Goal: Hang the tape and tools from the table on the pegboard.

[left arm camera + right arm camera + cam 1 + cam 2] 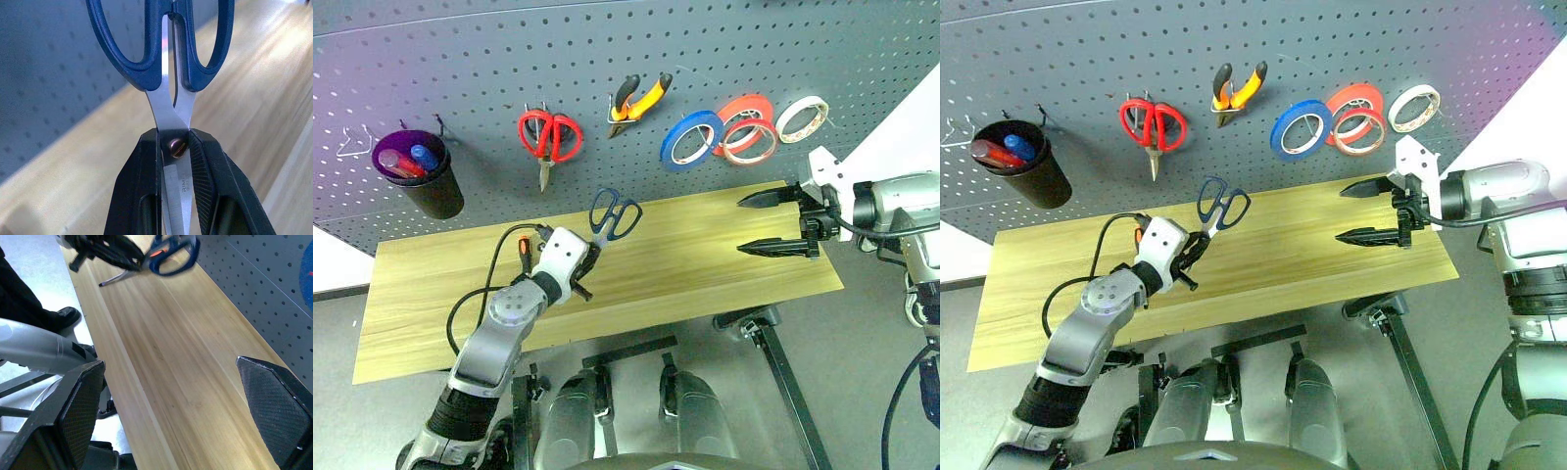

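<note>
Left gripper [587, 262] clamping blue-handled scissors [615, 215] at the pivot, rigid, light, slick blades; right gripper [778, 222] idling, fingers spread.

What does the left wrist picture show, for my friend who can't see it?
The left gripper is shut on blue-handled scissors, pinching the blades at the pivot screw, handles pointing away. Behind them lie the wooden table and the grey pegboard.
</note>
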